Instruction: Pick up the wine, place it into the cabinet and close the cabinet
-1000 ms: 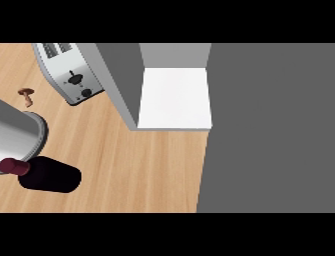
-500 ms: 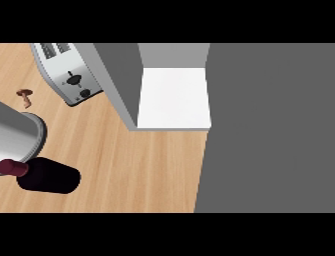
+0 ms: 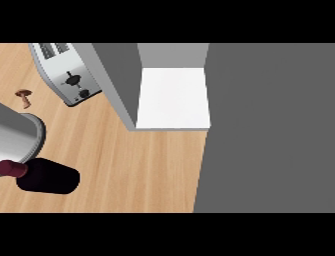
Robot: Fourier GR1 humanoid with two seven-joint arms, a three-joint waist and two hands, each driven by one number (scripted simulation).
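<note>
Wine bottle (image 3: 46, 176): dark body with a dark red cap, seen from above at the lower left of the frame, standing on the wooden counter (image 3: 133, 160). The cap sits at the bottle's upper left, right against the rim of the grey object.

Grey object (image 3: 4, 137): a broad silver-grey cylinder standing on the counter at the left edge, its round end just above the bottle and overlapping the cap. No hand shows in view; whether fingers are spread, pressed together or pinching anything cannot be told.

Cabinet (image 3: 171, 97): upper middle of the frame, open. White shelf floor visible inside, with nothing on it. A grey wall runs along its left side, slanting down toward the counter. To its right a large flat grey panel (image 3: 281, 130) fills the right part of the frame from top to bottom.

Toaster (image 3: 68, 75): silver, upper left, lying just beside the cabinet's left wall, with slots at its top and two dark knobs on its face.

Mushroom (image 3: 24, 96): small, brown, on the counter at the left, between toaster and grey object, apart from both.
</note>
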